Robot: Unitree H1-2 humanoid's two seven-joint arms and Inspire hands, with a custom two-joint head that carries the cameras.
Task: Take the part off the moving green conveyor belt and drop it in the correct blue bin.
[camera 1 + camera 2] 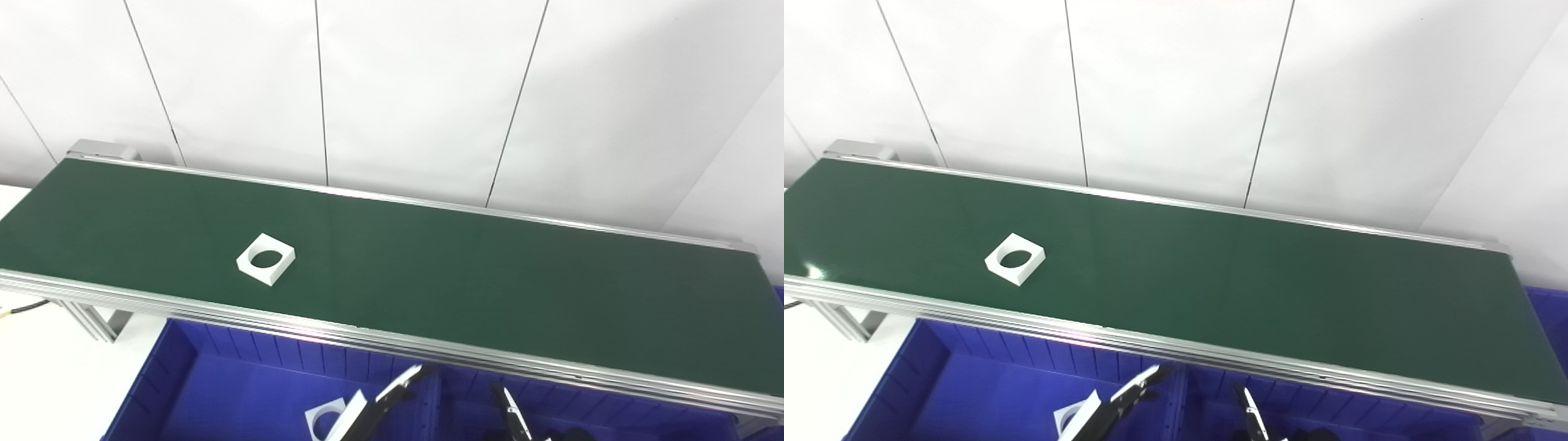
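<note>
- A white square part [266,259] with a round hole lies flat on the green belt [465,269], toward its 9 o'clock end and nearer the front rail than the back one. It sits turned, one corner pointing to the rail.
- The belt runs from 10 o'clock down to 4 o'clock across the view, framed by silver rails [367,340], with a white panelled wall [416,92] behind.
- Below the front rail at 6 o'clock stands a blue bin [226,392]; a second blue bin [588,410] lies just beside it toward 5 o'clock, a divider wall between them.
- The left hand [373,407] shows only in part at the bottom edge, over the first bin. A second white part [334,419], same shape, lies in the bin beside its fingers [401,380]; they do not grip it.
- The right hand [514,422] shows only a fingertip or two at the bottom edge, over the second bin; how far open it is I cannot tell.
- The two hands are apart, either side of the divider.
</note>
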